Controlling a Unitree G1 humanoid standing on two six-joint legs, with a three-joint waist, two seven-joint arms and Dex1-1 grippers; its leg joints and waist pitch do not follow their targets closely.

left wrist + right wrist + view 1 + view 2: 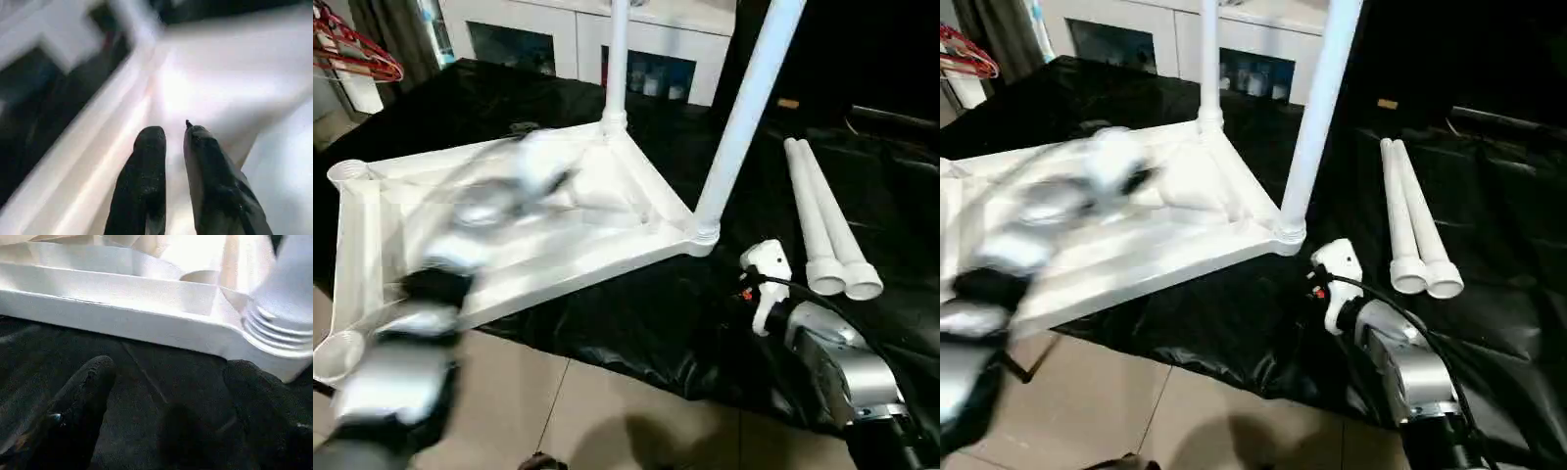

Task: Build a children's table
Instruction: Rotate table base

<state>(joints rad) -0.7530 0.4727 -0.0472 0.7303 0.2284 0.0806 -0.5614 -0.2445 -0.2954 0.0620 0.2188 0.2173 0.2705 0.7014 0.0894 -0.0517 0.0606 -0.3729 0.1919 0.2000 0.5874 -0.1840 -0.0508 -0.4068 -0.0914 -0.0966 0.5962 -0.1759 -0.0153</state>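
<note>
The large white plastic rectangular table top lies ribbed side up on black sheeting, two white tube legs standing, two loose; the left gripper, jaws slightly apart and empty, sweeps above it and could topple them, the right gripper gaping empty.

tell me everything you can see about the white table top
The table top is a large white rectangle, plastic by its look, lying underside up on black sheeting, its near-left end jutting over the tiled floor. Ribs cross its underside. Two corners hold upright legs; two round corner sockets stand empty. The left gripper is over its ribs.
</note>
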